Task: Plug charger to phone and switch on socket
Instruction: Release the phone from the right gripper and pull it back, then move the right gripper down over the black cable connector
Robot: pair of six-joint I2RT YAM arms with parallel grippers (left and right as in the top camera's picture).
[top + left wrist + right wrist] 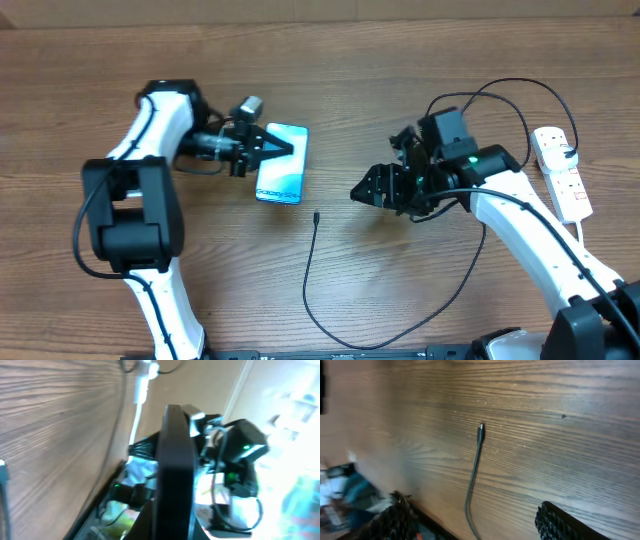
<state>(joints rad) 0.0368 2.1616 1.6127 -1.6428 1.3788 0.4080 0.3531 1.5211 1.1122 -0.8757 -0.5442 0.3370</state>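
left wrist view is much blurred: a dark upright slab fills its middle and it is the phone. the left tool point(270, 147) is closed on it. in the overhead view this tool sits over the far left part of the phone point(285, 176) and hides that part. the charger point(309, 270) passes behind the right arm, and its thicker plug end is hard to make out.

count: one phone, one charger, one socket point(562, 172), two arms, two tools.

the phone is held up above the tabletop point(120, 60) by the left tool, screen up, left of the middle. its long axis runs from the far side to the near side, a little tilted. the charger's small tip lies just near the phone's near right corner and points to the far side; from there the cable runs toward the near edge and bends to the right. the socket lies well apart at the right, long axis also far to near.

the right tool point(362, 191) hovers between phone and socket, its fingers point(559, 521) spread wide, with nothing between them.
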